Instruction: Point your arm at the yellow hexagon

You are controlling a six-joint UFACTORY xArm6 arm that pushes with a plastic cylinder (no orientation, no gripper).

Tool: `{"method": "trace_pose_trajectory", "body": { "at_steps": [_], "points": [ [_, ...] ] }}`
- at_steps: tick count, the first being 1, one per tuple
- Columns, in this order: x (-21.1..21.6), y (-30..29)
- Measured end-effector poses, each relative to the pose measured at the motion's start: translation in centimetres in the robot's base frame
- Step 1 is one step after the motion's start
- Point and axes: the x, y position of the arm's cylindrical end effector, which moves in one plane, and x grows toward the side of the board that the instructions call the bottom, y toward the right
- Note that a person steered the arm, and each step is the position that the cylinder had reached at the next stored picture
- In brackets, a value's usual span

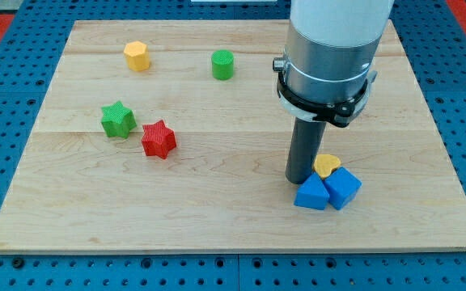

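My tip rests on the wooden board near the view's lower right, pressed in beside a small huddle of three blocks: a yellow heart-like block just to its right, a blue block right in front of it toward the view's bottom, and a blue cube touching both of those. The yellow hexagon sits well apart from all this, up near the view's top left, with a green cylinder to its right and a green star and red star lower down between the two regions. There are no jaws on this arm, only a plain rod, so it has hold of nothing; it merely touches or nearly touches the blue block. To do the step well, I judge the rod should back away from the huddle toward the view's top first, so none of the three blocks is dragged along, then sweep leftward across the bare middle of the board, passing above the two stars and below or left of the green cylinder, and slow as it nears the hexagon so it stops just beside it without knocking it toward the edge. No containers are present: no tray, bowl or bin shows anywhere, and every block lies loose on the flat board
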Motion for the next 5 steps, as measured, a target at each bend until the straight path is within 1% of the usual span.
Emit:
{"method": "trace_pose_trajectory", "body": {
  "at_steps": [1,2,3,4,5],
  "points": [
    [-1.0,0.0],
    [-3.5,-0.8],
    [-4.6,-1.3],
    [-7.1,-1.6],
    [-9.7,-3.3]
  ]
}}
